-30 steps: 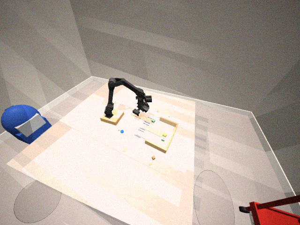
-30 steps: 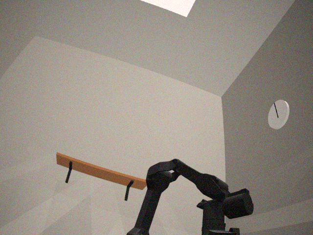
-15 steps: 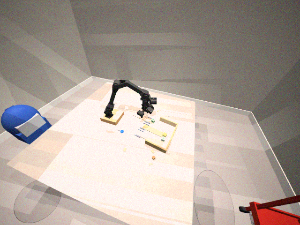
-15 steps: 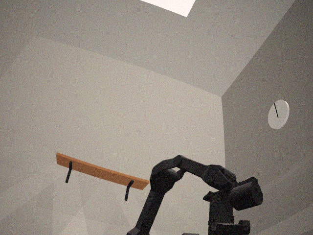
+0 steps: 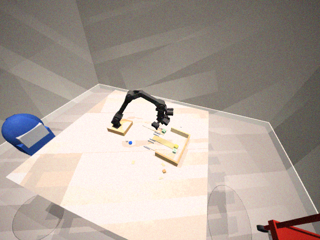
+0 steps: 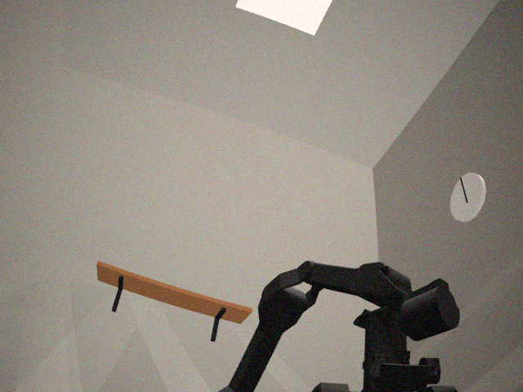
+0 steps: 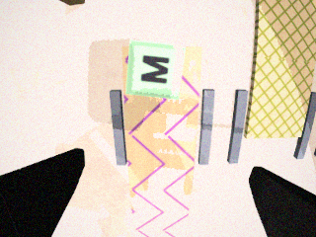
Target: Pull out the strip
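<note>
The labelled cube (image 5: 163,131) (image 7: 155,69) is pale green with a black M on top. It rests on a pale yellow strip (image 7: 178,118) with purple zigzags, near its far end and towards its left edge in the wrist view. The strip runs between two grey guide bars (image 7: 118,127) (image 7: 206,126) and on out of the bottom of that view. My gripper (image 5: 160,124) (image 7: 170,168) is wide open and empty, above the strip, with the cube ahead of the fingertips. The fingertips are out of view in the exterior view.
A yellow crosshatched strip (image 5: 164,141) (image 7: 278,99) lies to the right in the wrist view, beyond another grey bar (image 7: 237,126). A yellow cube (image 5: 176,146) and another green cube (image 5: 174,151) are inside the low wooden wall (image 5: 180,132). An orange block (image 5: 164,171) lies outside it.
</note>
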Controlling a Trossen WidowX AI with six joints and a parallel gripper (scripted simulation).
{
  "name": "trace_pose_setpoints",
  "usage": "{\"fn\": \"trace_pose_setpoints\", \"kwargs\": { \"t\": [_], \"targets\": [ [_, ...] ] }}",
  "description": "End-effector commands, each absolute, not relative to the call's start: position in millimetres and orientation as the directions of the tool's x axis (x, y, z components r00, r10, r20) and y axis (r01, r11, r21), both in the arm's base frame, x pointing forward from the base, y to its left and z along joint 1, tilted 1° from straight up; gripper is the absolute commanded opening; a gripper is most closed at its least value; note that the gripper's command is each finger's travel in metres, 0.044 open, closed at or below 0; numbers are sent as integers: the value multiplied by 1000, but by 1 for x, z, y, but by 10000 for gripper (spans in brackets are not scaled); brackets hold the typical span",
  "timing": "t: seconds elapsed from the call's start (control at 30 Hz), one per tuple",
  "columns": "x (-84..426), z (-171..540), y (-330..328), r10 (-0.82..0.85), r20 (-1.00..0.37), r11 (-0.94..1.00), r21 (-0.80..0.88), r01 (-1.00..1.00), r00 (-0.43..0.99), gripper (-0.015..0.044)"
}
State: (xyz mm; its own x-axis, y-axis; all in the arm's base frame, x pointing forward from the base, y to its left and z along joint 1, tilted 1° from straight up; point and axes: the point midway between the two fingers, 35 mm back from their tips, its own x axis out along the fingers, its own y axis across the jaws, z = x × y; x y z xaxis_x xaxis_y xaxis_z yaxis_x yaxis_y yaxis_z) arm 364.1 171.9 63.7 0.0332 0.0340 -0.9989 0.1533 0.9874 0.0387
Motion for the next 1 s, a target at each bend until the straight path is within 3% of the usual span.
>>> {"fn": "trace_pose_setpoints", "kwargs": {
  "t": [0.0,0.33,0.57,0.97],
  "targets": [
    [379,67,174,38,-999,988,44,150,37,440],
    [410,74,178,39,-998,988,44,150,39,440],
    [411,65,178,39,-998,988,44,150,39,256],
    [412,46,179,39,-998,988,44,150,39,250]
  ]
}}
